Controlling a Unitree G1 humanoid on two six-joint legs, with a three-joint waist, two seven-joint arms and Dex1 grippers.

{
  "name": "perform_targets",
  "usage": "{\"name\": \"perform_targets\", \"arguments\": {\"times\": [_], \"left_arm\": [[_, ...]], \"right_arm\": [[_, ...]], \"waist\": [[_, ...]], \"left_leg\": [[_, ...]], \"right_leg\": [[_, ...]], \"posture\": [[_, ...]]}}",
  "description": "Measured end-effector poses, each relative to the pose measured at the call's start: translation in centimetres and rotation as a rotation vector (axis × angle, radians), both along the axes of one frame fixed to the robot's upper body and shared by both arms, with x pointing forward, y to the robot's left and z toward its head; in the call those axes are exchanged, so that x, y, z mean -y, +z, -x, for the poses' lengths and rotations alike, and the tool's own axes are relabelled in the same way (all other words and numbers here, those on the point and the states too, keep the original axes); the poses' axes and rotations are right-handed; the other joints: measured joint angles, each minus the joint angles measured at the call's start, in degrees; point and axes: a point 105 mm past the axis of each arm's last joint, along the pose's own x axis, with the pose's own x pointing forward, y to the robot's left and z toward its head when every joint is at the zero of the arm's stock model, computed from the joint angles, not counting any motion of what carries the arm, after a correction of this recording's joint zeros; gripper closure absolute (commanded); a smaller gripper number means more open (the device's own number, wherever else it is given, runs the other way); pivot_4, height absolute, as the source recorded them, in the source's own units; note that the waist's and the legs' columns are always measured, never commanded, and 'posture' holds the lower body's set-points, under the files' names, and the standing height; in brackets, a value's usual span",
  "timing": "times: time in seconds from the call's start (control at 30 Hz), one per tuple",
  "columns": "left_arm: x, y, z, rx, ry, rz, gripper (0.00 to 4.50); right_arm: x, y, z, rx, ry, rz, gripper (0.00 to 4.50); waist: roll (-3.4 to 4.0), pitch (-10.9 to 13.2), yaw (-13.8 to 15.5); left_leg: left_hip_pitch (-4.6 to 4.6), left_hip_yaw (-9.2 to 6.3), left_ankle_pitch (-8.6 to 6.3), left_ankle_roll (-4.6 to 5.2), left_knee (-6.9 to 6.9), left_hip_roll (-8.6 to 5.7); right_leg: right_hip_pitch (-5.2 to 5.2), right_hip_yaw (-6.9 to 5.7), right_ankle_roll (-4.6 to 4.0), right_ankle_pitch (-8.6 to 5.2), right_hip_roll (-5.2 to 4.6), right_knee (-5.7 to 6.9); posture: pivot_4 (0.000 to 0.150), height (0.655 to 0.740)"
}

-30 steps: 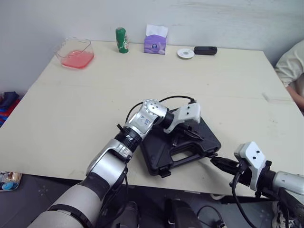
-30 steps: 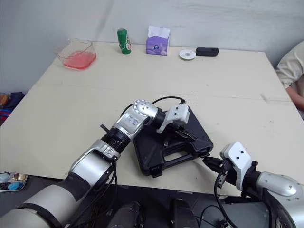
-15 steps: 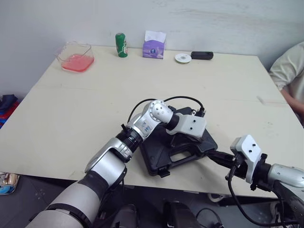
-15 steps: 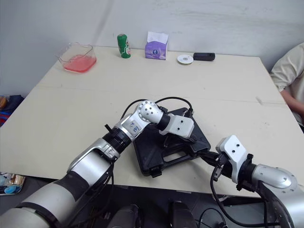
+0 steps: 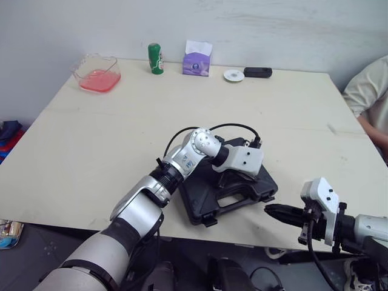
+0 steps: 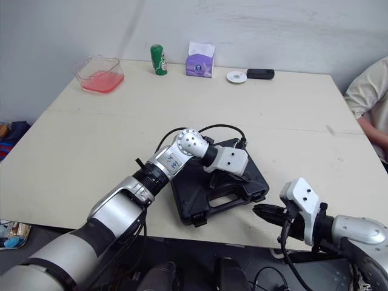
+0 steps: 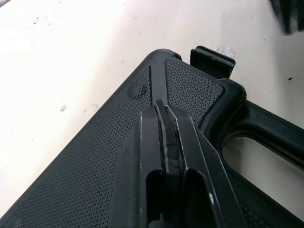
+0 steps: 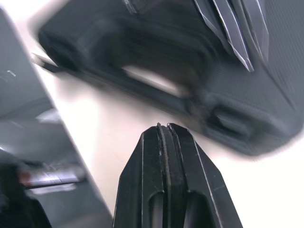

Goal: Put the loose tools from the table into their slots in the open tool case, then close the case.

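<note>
Right end effector (image 5: 271, 210) has backed off the closed case (image 5: 209, 197), which lies just ahead of it, long axis crosswise; both are pressed together, and left end effector (image 7: 164, 109), nearer, rests on top of it.

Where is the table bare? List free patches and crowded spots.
Free: the wide middle between the case and the back row; the left side in front of the tub; the right side past the case. Crowded: the back edge (tub, can, tissues) and the case with the left gripper over it.
</note>
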Motion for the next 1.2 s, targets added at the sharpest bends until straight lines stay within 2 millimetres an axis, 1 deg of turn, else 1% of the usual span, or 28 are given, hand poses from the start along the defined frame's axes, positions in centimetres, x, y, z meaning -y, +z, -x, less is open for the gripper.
{"name": "perform_targets", "arguments": {"times": [0.03, 0.13, 0.23, 0.4, 0.57, 0.67, 0.87, 0.97, 1.03, 1.13, 1.2], "left_arm": [[0.0, 0.0, 0.0, -0.001, 0.0, 0.002, 4.46], [0.0, 0.1, 0.0, -0.004, 0.004, 0.004, 4.46], [0.1, 0.1, 0.0, -0.01, 0.007, 0.006, 4.46], [0.1, 0.1, 0.0, -0.008, 0.005, 0.007, 4.46], [-0.2, 0.0, -0.2, 0.016, 0.004, 0.003, 4.46], [-0.1, 0.0, -0.2, 0.024, 0.003, 0.004, 4.46], [-0.2, -0.1, -0.2, 0.02, 0.007, 0.005, 4.46], [-0.3, 0.1, -0.3, -0.017, 0.035, 0.023, 4.46], [-1.0, 0.5, -0.3, -0.074, 0.048, 0.035, 4.46], [-4.2, 1.3, 0.0, -0.221, 0.046, 0.025, 4.46], [-7.1, 1.8, 0.9, -0.33, 0.037, 0.01, 4.46]], "right_arm": [[0.5, -0.4, -0.3, -0.01, -0.024, 0.015, 4.5], [0.6, -0.6, -0.7, -0.008, -0.034, 0.025, 4.5], [0.3, -0.6, -1.0, 0.006, -0.033, 0.018, 4.5], [-0.3, 0.3, -1.9, 0.054, -0.034, -0.019, 4.5], [-1.0, 0.4, -2.4, 0.056, -0.024, -0.037, 4.5], [-1.3, 0.4, -2.5, 0.06, -0.019, -0.044, 4.5], [-1.4, 0.3, -2.6, 0.062, -0.017, -0.041, 4.5], [-1.5, 0.5, -2.3, 0.065, -0.011, -0.042, 4.5], [-2.1, 0.9, -1.6, 0.066, 0.03, -0.061, 4.5], [-3.1, 1.2, 0.0, 0.023, 0.112, -0.076, 4.5], [-3.8, 1.0, 0.9, -0.011, 0.154, -0.095, 4.5]], "waist": [[0.0, 0.0, 0.03], [0.05, -0.01, 0.05], [0.06, -0.01, 0.06], [0.07, 0.0, 0.05], [0.06, 0.0, -0.96], [0.09, -0.01, -1.56], [0.08, -0.02, -1.6], [0.12, 0.01, -1.55], [0.27, 0.1, -1.55], [0.63, 0.42, -1.49], [0.86, 0.66, -1.45]], "left_leg": [[-0.04, 0.0, 0.0, 0.0, -0.01, 0.0], [-0.07, -0.02, 0.0, 0.0, -0.07, 0.0], [-0.08, -0.02, 0.0, 0.0, -0.06, 0.0], [-0.1, -0.03, 0.0, 0.0, -0.07, 0.0], [-0.05, -0.03, 0.0, -0.01, -0.12, 0.02], [-0.01, -0.03, 0.01, -0.01, -0.25, 0.02], [0.06, -0.02, 0.02, -0.03, -0.31, 0.03], [0.01, -0.03, 0.02, -0.04, -0.33, 0.03], [-0.07, -0.02, 0.04, -0.07, -0.41, 0.03], [-0.1, -0.03, 0.15, -0.24, -0.65, 0.02], [-0.14, -0.05, 0.23, -0.36, -0.74, 0.02]], "right_leg": [[-0.04, -0.01, -0.01, 0.0, 0.0, 0.0], [-0.09, -0.03, -0.02, -0.01, 0.0, 0.0], [-0.09, -0.04, -0.02, -0.01, -0.01, -0.01], [-0.1, -0.05, -0.02, -0.01, -0.02, -0.02], [-0.09, -0.04, -0.03, -0.01, -0.01, 0.0], [-0.1, -0.04, -0.06, -0.03, -0.01, 0.0], [-0.09, -0.04, -0.07, -0.03, 0.0, 0.01], [-0.14, -0.04, -0.07, -0.04, 0.0, 0.01], [-0.27, -0.05, -0.08, -0.04, 0.01, 0.02], [-0.39, -0.08, -0.13, -0.07, 0.03, 0.03], [-0.46, -0.11, -0.18, -0.1, 0.04, 0.05]], "posture": [[0.15, 0.74], [0.15, 0.74], [0.15, 0.74], [0.15, 0.74], [0.15, 0.74], [0.15, 0.74], [0.15, 0.74], [0.15, 0.74], [0.15, 0.74], [0.15, 0.74], [0.15, 0.74]]}}
